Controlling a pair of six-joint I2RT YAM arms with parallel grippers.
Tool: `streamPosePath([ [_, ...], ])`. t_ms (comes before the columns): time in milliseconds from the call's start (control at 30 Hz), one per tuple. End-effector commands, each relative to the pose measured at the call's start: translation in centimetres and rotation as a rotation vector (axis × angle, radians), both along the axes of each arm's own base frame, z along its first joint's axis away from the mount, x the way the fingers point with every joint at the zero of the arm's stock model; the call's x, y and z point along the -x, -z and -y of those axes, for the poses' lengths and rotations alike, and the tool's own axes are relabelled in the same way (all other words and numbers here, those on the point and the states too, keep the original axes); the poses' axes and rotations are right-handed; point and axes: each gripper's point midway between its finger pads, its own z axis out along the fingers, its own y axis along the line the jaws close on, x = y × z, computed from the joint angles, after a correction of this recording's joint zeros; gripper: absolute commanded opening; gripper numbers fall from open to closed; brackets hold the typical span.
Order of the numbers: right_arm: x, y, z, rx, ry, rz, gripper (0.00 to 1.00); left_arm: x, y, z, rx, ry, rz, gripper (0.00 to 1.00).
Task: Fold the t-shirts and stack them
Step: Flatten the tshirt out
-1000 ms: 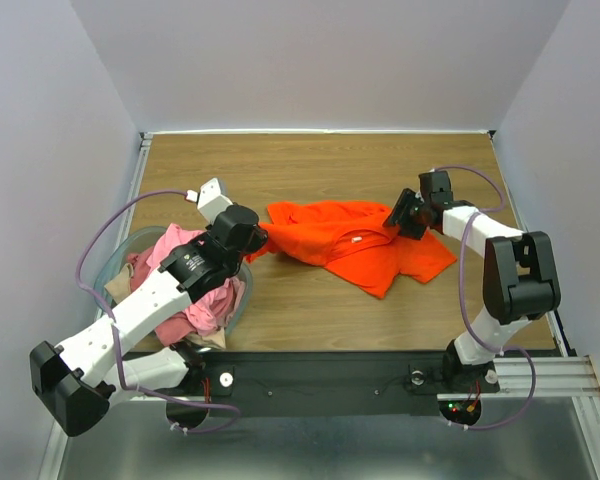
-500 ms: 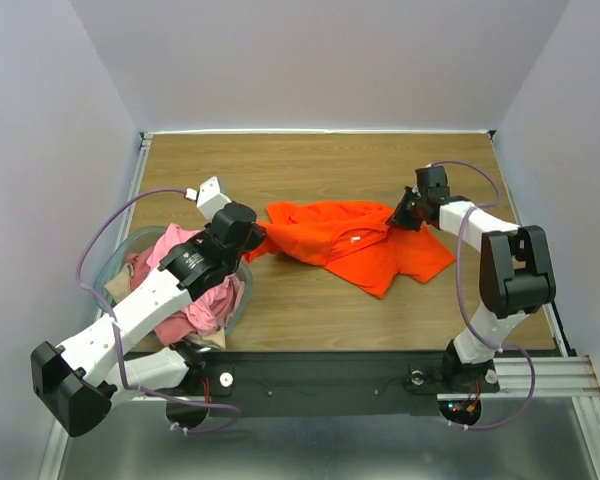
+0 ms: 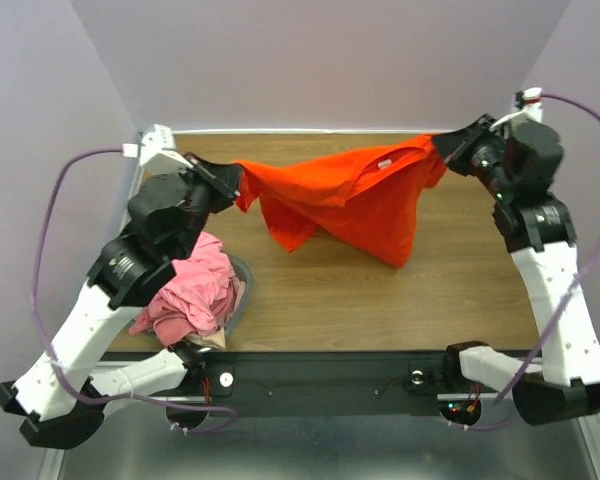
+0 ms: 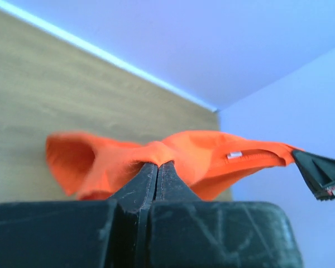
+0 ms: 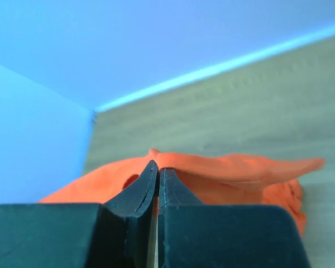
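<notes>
An orange-red t-shirt (image 3: 350, 195) hangs stretched in the air between my two grippers, its white neck label (image 3: 385, 164) near the top edge. My left gripper (image 3: 236, 182) is shut on the shirt's left end; in the left wrist view the cloth (image 4: 156, 153) bunches at the closed fingertips (image 4: 157, 165). My right gripper (image 3: 442, 146) is shut on the right end, and the right wrist view shows the shirt (image 5: 229, 167) pinched at its tips (image 5: 158, 166). Pink t-shirts (image 3: 195, 290) lie heaped in the basket at the left.
The clear bluish basket (image 3: 242, 285) stands at the table's near left, partly under the left arm. Wooden tabletop (image 3: 380, 290) lies below the hanging shirt. Pale walls enclose the back and both sides. A black rail (image 3: 330, 375) runs along the near edge.
The right gripper closed on the orange shirt. Both arms then rose and spread apart toward the back corners, lifting the shirt off the table and stretching it out.
</notes>
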Motion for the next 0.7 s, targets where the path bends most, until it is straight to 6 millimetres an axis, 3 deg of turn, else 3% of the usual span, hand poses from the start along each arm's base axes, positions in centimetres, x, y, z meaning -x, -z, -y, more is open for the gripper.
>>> streamPosePath([
  [0,2.9,-5.0,1.1,0.003,0.044,0.071,0.01,1.8,-7.4,-2.3,0.061,-0.017,0.181,0.00],
  [100,2.9,-6.5,0.8,-0.005,0.032,0.091,0.01,1.0,-8.8,-2.3,0.030,-0.036,0.202,0.00],
  [133,2.4,-7.4,0.7,-0.009,0.029,0.103,0.01,1.0,-10.3,-2.7,0.038,-0.059,0.225,0.00],
  [200,1.2,-7.9,0.4,-0.013,0.024,0.104,0.01,-0.8,-10.3,-1.7,-0.006,-0.074,0.209,0.00],
  [233,-0.6,-7.2,0.1,-0.005,0.017,0.076,0.00,-1.0,-12.0,-2.1,-0.011,-0.092,0.238,0.00],
  [300,-1.5,-10.1,-0.6,0.001,-0.015,0.136,0.00,-3.1,-13.4,-2.0,-0.054,-0.125,0.250,0.00],
  [333,-3.9,-9.0,-1.1,0.012,-0.026,0.105,0.01,-4.0,-13.8,-1.6,-0.060,-0.113,0.254,0.00],
  [367,-4.1,-11.8,-1.1,0.019,-0.029,0.171,0.01,-6.7,-13.0,-1.8,-0.097,-0.137,0.231,0.00],
  [400,-5.2,-12.2,-1.2,0.030,-0.030,0.184,0.00,-7.2,-15.0,-1.9,-0.086,-0.126,0.283,0.00],
  [433,-6.2,-12.7,-1.2,0.037,-0.026,0.200,0.01,-8.1,-15.4,-1.2,-0.094,-0.079,0.299,0.00],
  [467,-8.1,-14.1,-1.0,0.051,0.000,0.238,0.01,-10.9,-14.8,-1.5,-0.118,-0.093,0.292,0.00],
  [500,-9.1,-14.7,-0.9,0.058,0.008,0.258,0.00,-11.1,-16.9,-1.7,-0.106,-0.082,0.344,0.00],
  [567,-10.6,-16.8,-0.8,0.072,0.029,0.328,0.00,-12.7,-18.1,-1.2,-0.104,-0.037,0.385,0.00],
  [600,-12.9,-16.4,-0.8,0.085,0.047,0.344,0.00,-14.8,-17.8,-1.0,-0.108,-0.027,0.387,0.00],
  [633,-12.1,-19.7,-0.5,0.074,0.061,0.436,0.01,-13.9,-20.8,-1.1,-0.086,-0.013,0.465,0.00],
  [667,-12.4,-20.9,-0.3,0.067,0.074,0.484,0.00,-15.2,-20.7,-0.1,-0.087,0.021,0.475,0.00],
])
